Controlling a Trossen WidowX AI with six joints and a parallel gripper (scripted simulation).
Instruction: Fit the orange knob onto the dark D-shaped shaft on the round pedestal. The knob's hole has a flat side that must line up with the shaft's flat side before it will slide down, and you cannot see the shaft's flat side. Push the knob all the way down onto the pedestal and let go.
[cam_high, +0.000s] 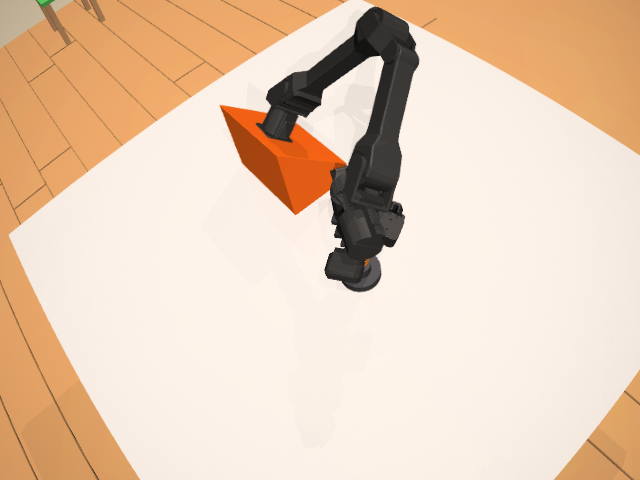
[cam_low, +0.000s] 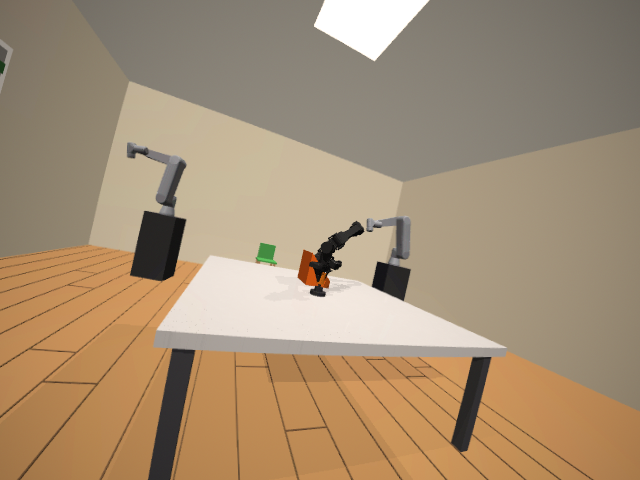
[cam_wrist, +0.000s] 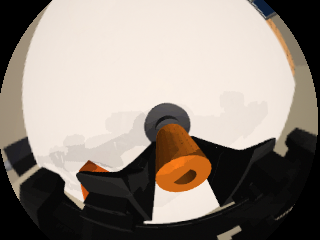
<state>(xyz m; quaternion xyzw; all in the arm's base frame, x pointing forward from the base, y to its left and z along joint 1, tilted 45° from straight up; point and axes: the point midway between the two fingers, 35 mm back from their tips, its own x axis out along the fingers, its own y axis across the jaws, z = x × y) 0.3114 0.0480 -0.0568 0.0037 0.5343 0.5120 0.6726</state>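
The orange knob (cam_wrist: 172, 142) (cam_high: 366, 262) is held between the two dark fingers of my gripper (cam_wrist: 172, 142), which is shut on it. In the wrist view its near end face shows a dark, half-round hole. The dark round pedestal (cam_wrist: 167, 108) (cam_high: 370, 282) (cam_low: 317, 292) stands on the table under the knob. In the wrist view the knob's far end overlaps the pedestal's darker raised centre. The shaft is hidden by the knob, and I cannot tell how far down the knob sits or whether the flat sides line up. In the top view the gripper hides most of the knob.
An orange wedge-shaped block (cam_high: 310, 180) (cam_low: 306, 269) (cam_wrist: 90, 167) stands under my arm's base, behind the pedestal as seen in the exterior view. The white table (cam_high: 206, 335) (cam_low: 248, 315) carries them. Two grey arms on black stands and a green chair are beyond the table.
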